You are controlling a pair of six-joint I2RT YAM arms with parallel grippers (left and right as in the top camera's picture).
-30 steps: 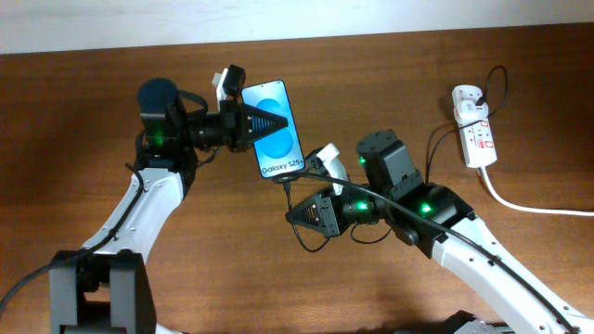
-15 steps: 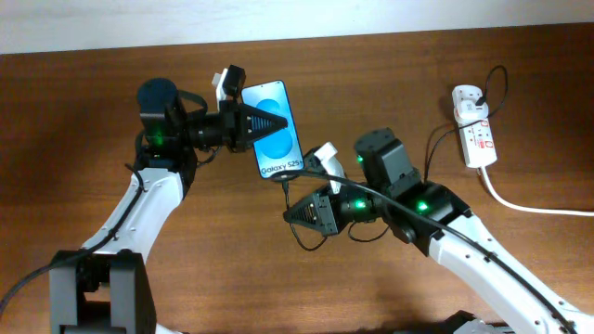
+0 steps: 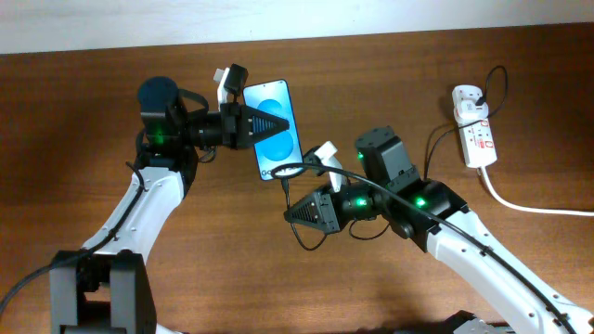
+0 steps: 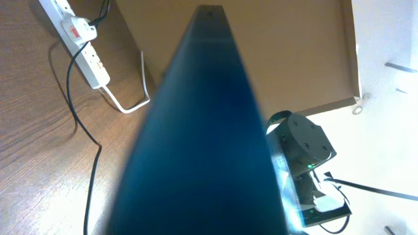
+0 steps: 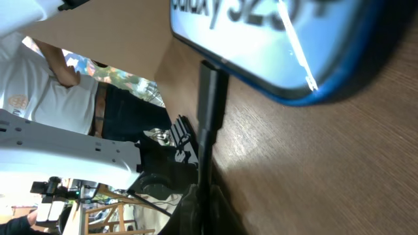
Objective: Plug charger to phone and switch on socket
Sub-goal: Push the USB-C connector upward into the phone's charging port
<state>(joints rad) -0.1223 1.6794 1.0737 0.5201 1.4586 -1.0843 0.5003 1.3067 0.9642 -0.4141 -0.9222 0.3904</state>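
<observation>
The phone (image 3: pixel 269 97), blue screen up, is gripped at its middle by my left gripper (image 3: pixel 278 123) and held above the table. In the left wrist view its dark edge (image 4: pixel 202 130) fills the middle of the frame. My right gripper (image 3: pixel 290 211) is shut on the charger (image 3: pixel 287 189), just below the phone's lower end. In the right wrist view the black connector tip (image 5: pixel 210 85) touches the phone's bottom edge (image 5: pixel 274 46), with my right gripper (image 5: pixel 206 205) closed on the cable below it. The socket (image 3: pixel 473 125) lies at the far right, apart from both grippers.
A thick white cord (image 3: pixel 524 206) runs from the socket off the right edge. Thin black cable (image 3: pixel 432 148) loops beside the socket. The socket also shows in the left wrist view (image 4: pixel 78 36). The table's far edge is just behind the phone.
My right gripper has held still, keeping the connector tip against the phone's lower edge. A loop of cable now crosses the bottom of the screen. The left arm has held still.
</observation>
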